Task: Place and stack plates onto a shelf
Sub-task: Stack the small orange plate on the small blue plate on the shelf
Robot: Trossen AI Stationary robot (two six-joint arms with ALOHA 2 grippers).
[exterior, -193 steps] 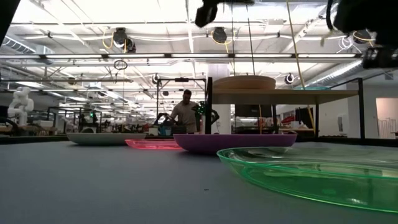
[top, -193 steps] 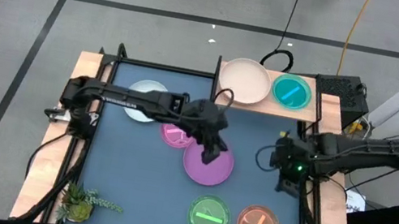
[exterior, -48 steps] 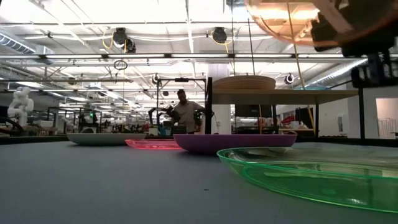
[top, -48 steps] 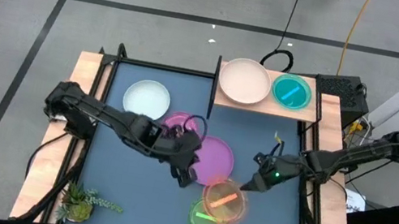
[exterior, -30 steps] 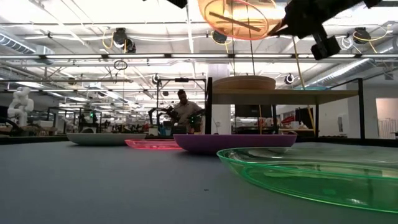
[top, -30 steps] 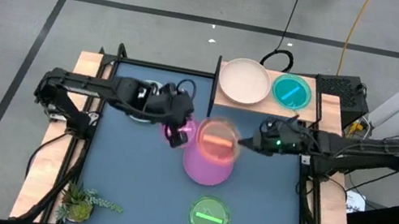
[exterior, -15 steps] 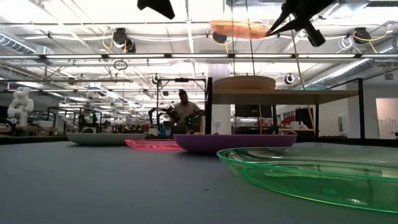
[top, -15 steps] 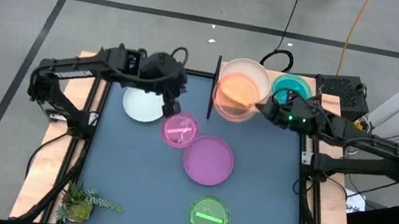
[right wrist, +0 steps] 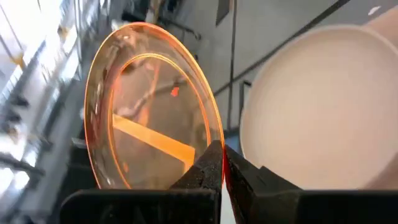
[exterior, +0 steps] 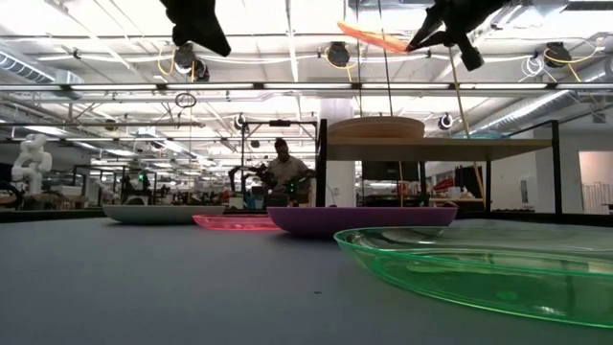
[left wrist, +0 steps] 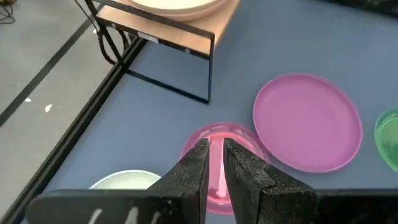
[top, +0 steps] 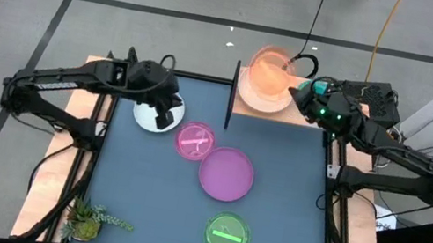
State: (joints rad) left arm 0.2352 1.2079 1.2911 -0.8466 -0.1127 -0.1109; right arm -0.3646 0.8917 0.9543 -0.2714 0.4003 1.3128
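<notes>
My right gripper is shut on the small orange translucent plate above the cream plate, which lies on the shelf by its black upright. The right arm covers most of the teal plate. My left gripper hovers slightly open over the white plate's edge and touches nothing. On the blue mat lie the pink, purple and green plates. No salmon-pink plate shows. My right gripper pinches the orange plate's rim between its two fingers, coming about level from the table's right side. The plate is lifted clear and tilted, its centre bar showing, over the cream plate.
A potted plant stands at the near left corner. Wooden side rails and a black frame border the mat. A cable loop lies behind the shelf. A person stands in the room beyond. Free mat lies near left.
My right gripper carried the orange plate from beside the green plate toward the far edge, to above the cream plate on the shelf, and the plate tipped. My left gripper drew back from beside the pink plate toward the table's left, ending over the white plate.
</notes>
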